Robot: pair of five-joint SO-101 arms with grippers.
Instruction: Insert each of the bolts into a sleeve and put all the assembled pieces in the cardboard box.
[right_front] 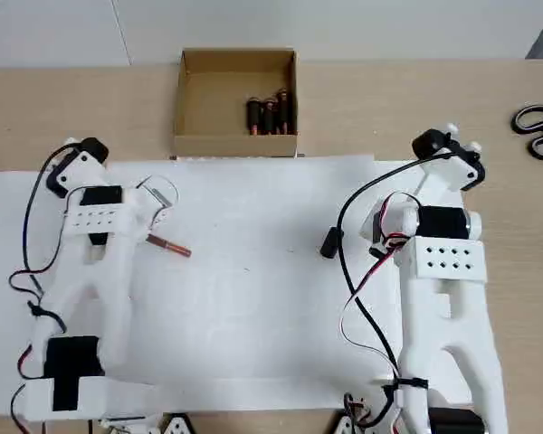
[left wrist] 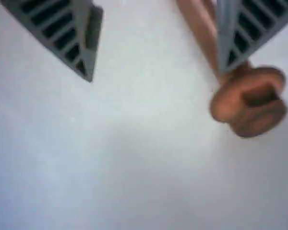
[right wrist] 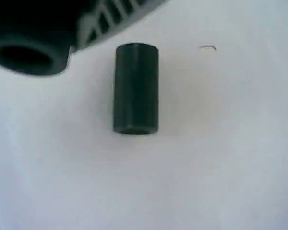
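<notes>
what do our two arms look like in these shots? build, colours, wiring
Both the left arm and right arm are white printed shells with black servo blocks at the joints and a hole-dotted wrist plate. A black cable loops along each; the right arm also carries red and white wires. The left end effector has ribbed, tapering fingers.

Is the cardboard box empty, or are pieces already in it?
Not empty. The cardboard box holds three dark sleeves with copper bolt ends, side by side near its right wall.
</notes>
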